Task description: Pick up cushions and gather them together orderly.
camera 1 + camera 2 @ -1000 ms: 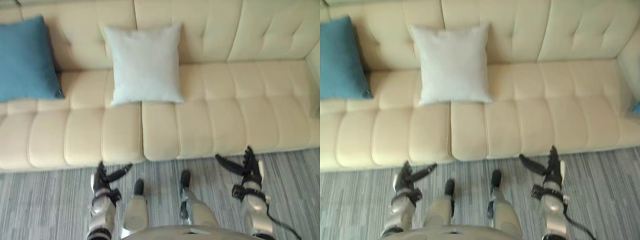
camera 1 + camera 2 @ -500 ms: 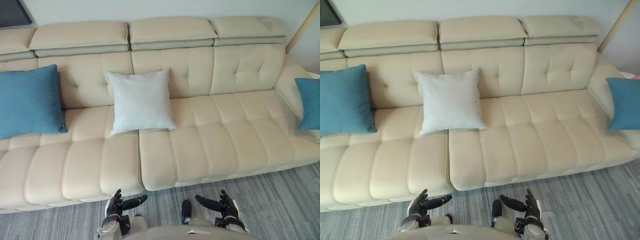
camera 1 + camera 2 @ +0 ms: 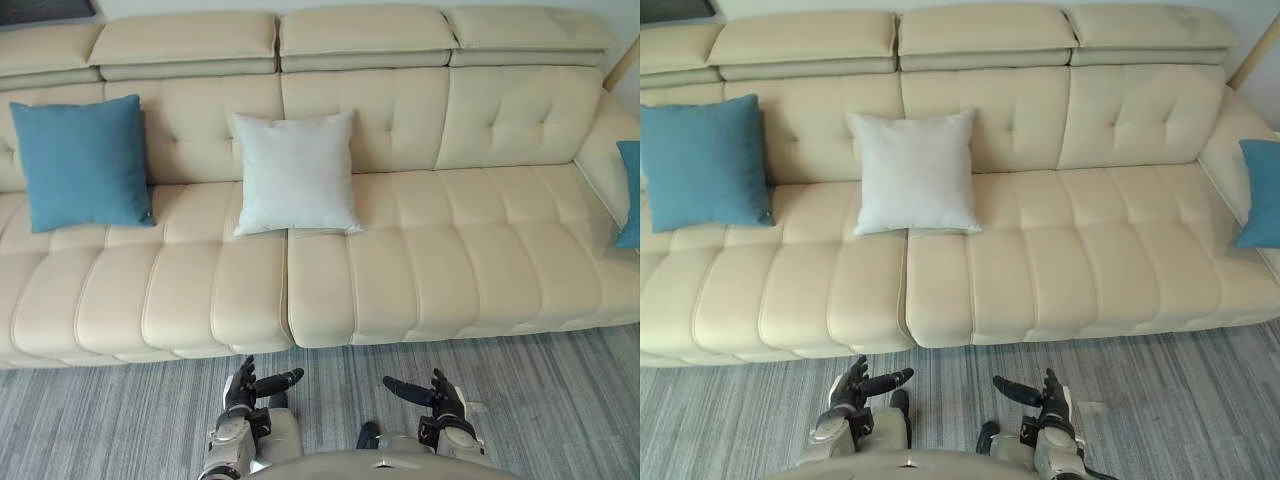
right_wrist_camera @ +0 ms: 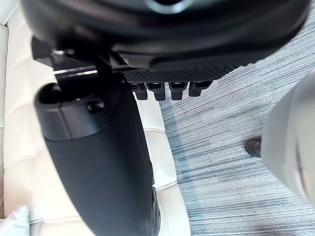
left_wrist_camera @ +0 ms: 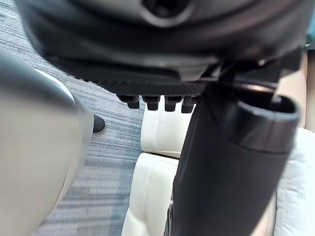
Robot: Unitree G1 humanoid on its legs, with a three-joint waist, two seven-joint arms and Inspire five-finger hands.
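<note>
A white cushion (image 3: 296, 172) leans on the backrest at the middle of a cream sofa (image 3: 420, 270). A blue cushion (image 3: 84, 162) leans at the sofa's left end, and a second blue cushion (image 3: 1262, 192) rests at the right armrest. My left hand (image 3: 243, 388) and right hand (image 3: 438, 395) hang low over the floor in front of the sofa, both open with straight fingers and thumbs pointing inward, holding nothing. Both are far from the cushions.
Grey striped carpet (image 3: 120, 420) lies in front of the sofa. The seat between the white cushion and the right blue cushion is bare. A pale post (image 3: 1252, 50) stands at the back right.
The camera has shifted, so the sofa sits higher and more to the right in view. Both hands stay low and open as before.
</note>
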